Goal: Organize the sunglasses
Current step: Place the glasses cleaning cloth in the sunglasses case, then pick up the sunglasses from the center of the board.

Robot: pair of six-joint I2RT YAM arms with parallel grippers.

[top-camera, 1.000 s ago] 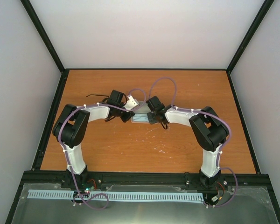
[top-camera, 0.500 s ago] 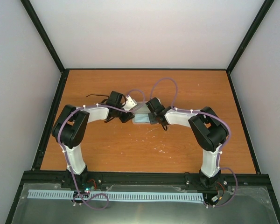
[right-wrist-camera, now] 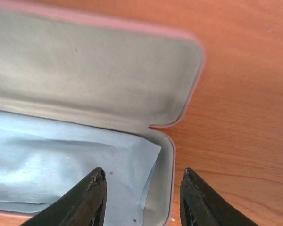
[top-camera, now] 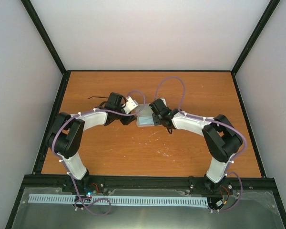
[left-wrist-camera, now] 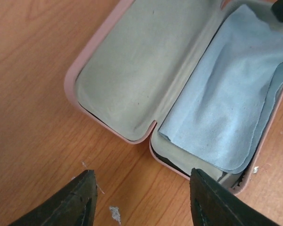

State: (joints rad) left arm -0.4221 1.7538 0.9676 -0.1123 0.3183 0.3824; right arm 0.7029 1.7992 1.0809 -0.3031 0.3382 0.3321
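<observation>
Left tool [left-wrist-camera: 141,183] and right tool [right-wrist-camera: 144,181] hang open, empty, over the pink case [left-wrist-camera: 73,80]; sunglasses [top-camera: 95,98] lie on the bench [top-camera: 205,95] at its ten o'clock; loose cloth [left-wrist-camera: 226,103] inside could bunch under them

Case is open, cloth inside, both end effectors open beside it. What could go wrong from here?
The cloth lies rumpled in one half of the case, up to its rim; it may catch when the lid shuts.
The sunglasses lie to the upper left of the case, beside the left end effector, thin-framed; likely a fiddly pick.
The left end effector and right end effector flank the case closely; either could nudge it.
</observation>
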